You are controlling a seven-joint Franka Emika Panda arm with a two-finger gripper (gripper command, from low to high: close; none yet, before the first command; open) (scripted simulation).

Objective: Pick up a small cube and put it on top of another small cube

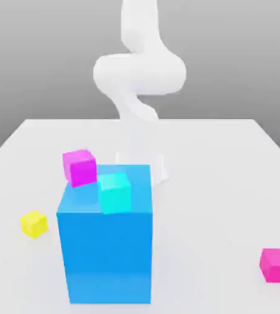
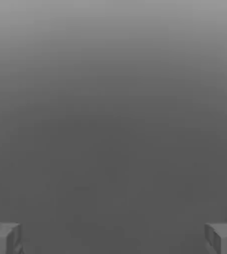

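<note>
Jaws are wide apart with nothing between them. Small hot-pink cube sits on the pale surface, exterior view's right, well apart from the big blue block; I'd swing the reach that way.

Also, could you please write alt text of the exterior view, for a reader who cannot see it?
A big blue block stands on a white table, with a magenta cube and a cyan cube at its top. A yellow cube lies to the view's left, a hot-pink cube to its right; a white robot arm rises behind.
</note>
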